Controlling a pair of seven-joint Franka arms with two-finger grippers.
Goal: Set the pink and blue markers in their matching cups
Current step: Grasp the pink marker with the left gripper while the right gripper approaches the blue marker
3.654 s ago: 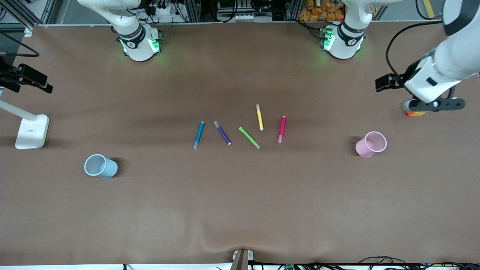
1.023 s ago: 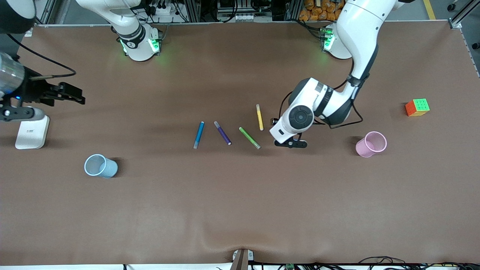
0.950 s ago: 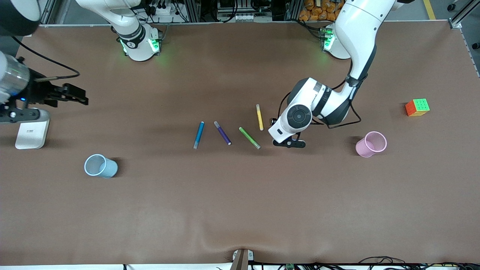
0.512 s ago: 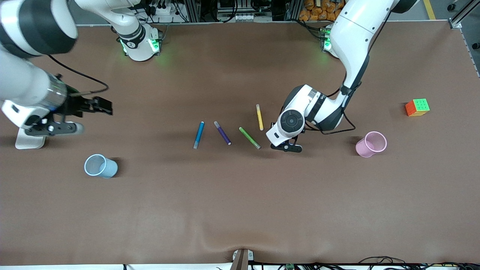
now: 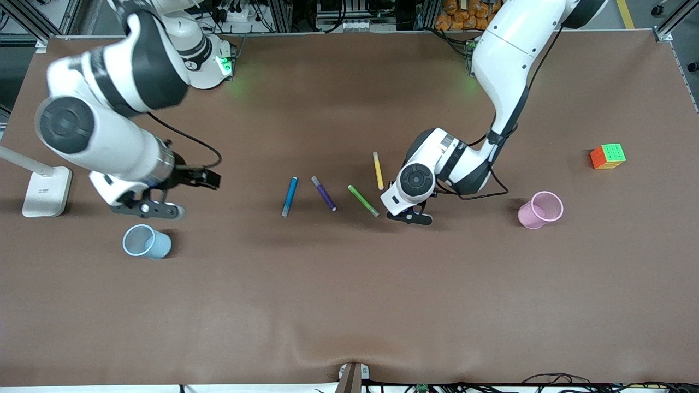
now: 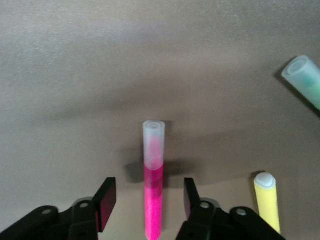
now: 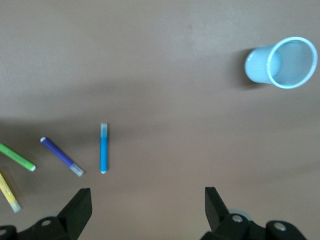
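Observation:
The pink marker (image 6: 153,195) lies on the brown table between the fingers of my left gripper (image 6: 148,188). A gap shows on each side of it, so the jaws are open. In the front view the left gripper (image 5: 409,215) and its hand hide this marker. The pink cup (image 5: 540,209) stands toward the left arm's end. The blue marker (image 5: 289,196) lies at mid-table and also shows as the blue marker (image 7: 103,148) in the right wrist view. My right gripper (image 5: 144,208) hangs open and empty over bare table beside the blue cup (image 5: 144,242).
A purple marker (image 5: 324,193), a green marker (image 5: 363,200) and a yellow marker (image 5: 378,170) lie between the blue marker and my left gripper. A colour cube (image 5: 608,156) sits toward the left arm's end. A white lamp base (image 5: 46,191) stands at the right arm's end.
My left gripper's jaws have narrowed around the pink marker as the hand settled lower. The right arm has swung in from the table's end to beside the blue cup.

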